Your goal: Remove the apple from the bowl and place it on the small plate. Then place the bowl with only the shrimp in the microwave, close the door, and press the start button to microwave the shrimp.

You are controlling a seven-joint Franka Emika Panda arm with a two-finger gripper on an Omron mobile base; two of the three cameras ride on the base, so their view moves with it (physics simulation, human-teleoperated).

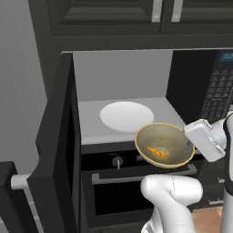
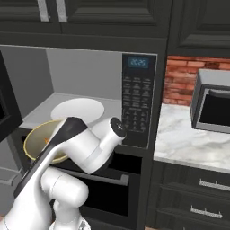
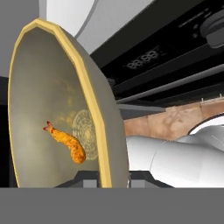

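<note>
**Bowl held at open microwave mouth, one shrimp inside**

Dark built-in cabinetry surrounds the microwave, whose door stands swung out to the left. Its grey cavity carries a white round tray, bare. The bowl hangs in the air just in front of the cavity's lower edge, above the lower oven, tipped so its opening faces left and toward the camera. The hand is clamped on the bowl's rim, a finger on each side of the wall. Inside lies one shrimp, long axis slanting, tail uppermost in the hand view.

The right base view adds the keypad panel, a marble countertop and a silver box on it.
</note>
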